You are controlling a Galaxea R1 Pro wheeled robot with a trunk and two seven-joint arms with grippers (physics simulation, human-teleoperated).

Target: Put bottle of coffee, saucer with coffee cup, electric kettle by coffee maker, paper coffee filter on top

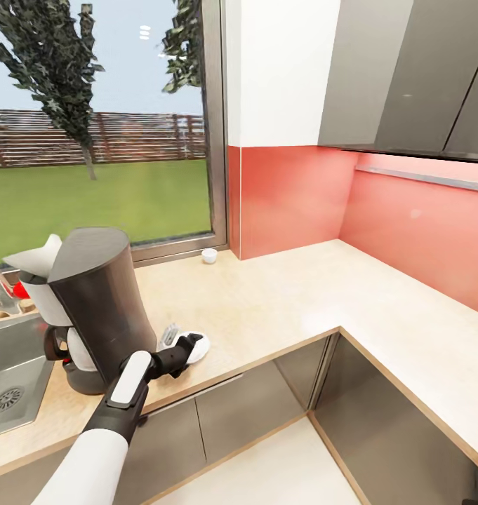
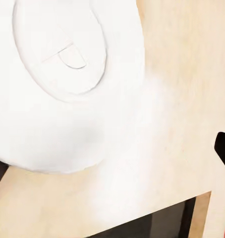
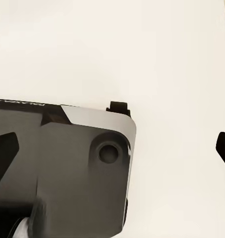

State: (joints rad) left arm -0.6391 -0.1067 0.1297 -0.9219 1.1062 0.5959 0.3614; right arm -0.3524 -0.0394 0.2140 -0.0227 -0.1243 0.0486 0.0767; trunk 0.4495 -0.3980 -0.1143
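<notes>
The coffee maker (image 1: 98, 301) stands on the kitchen countertop (image 1: 281, 301) beside the sink. A white pointed piece (image 1: 41, 258) sticks up at its top; I cannot tell whether it is the paper coffee filter. The saucer (image 1: 198, 344) lies flat on the counter just right of the machine, and it looms large in the left wrist view (image 2: 58, 94). My left gripper (image 1: 188, 346) hovers low over the saucer, open, its dark fingertips (image 2: 224, 148) wide apart. The coffee cup (image 1: 209, 256) sits far back by the window sill. The bottle of coffee and the electric kettle are out of view. My right gripper (image 3: 114, 148) is open, over the floor.
The grey sink (image 1: 7, 379) with a faucet (image 1: 0, 291) lies left of the coffee maker. The counter turns a corner and runs along the red wall (image 1: 421, 231) at right. Grey cabinets (image 1: 196, 421) sit below and dark wall cabinets (image 1: 414, 70) hang above.
</notes>
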